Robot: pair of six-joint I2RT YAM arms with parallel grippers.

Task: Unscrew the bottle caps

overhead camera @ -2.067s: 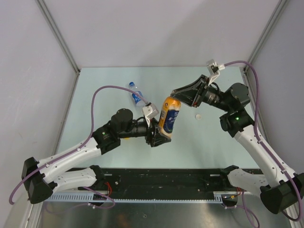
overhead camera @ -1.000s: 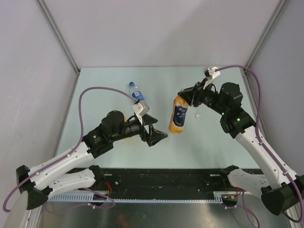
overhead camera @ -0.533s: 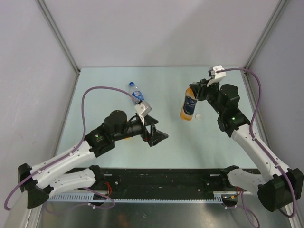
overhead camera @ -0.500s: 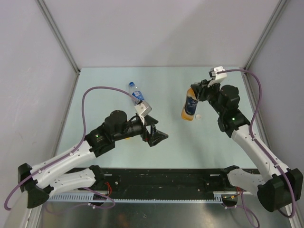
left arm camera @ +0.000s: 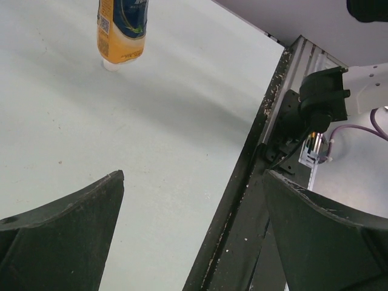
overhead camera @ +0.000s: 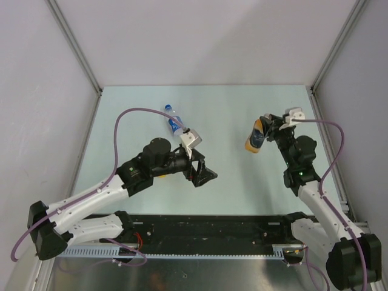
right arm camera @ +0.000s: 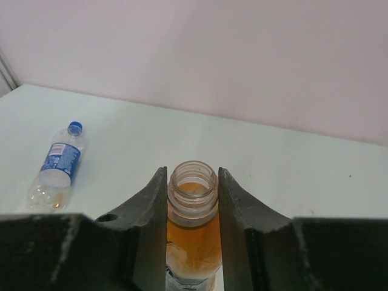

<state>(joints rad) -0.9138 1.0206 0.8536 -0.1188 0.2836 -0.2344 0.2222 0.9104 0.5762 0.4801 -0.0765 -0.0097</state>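
Orange bottle (right arm camera: 192,236), uncapped, is clamped at its neck by the right gripper (right arm camera: 192,176); left gripper (left arm camera: 193,176) gapes empty; clear bottle (right arm camera: 56,167) lies capped.

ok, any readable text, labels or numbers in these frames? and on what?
No text can be read outright.
Orange bottle, dark blue label: there is print, but it is too blurred to read.
Clear bottle, blue label: there are white marks, but they are too small to read.
Arms, table and walls: no text or signs show.
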